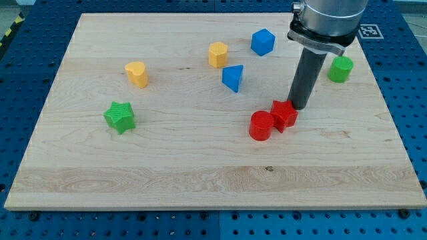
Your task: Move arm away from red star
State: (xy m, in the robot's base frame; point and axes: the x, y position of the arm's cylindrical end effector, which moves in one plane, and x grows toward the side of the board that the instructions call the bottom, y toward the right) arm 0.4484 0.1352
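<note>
1. Red star (284, 114) sits right of the board's centre, with a red cylinder (261, 125) touching it on the lower left.
2. My tip (299, 107) is down on the wooden board (200, 173) just beside the star's upper right edge; touching or a hair apart, can't tell from this angle.
3. No gripper on this rig, just the dark rod, so nothing is being held or clamped.
4. Up top there's a blue block (263, 42), hexagon-ish, and a yellow block (217, 54) to its left.
5. Blue triangular block (233, 77) sits below those two, left of the rod.
6. Yellow heart (137, 73) is over on the view's left, and a green star (120, 117) is below it, further left.
7. Green cylinder (341, 69) is near the right edge, just right of the rod.
8. All of those are well apart from my tip.
</note>
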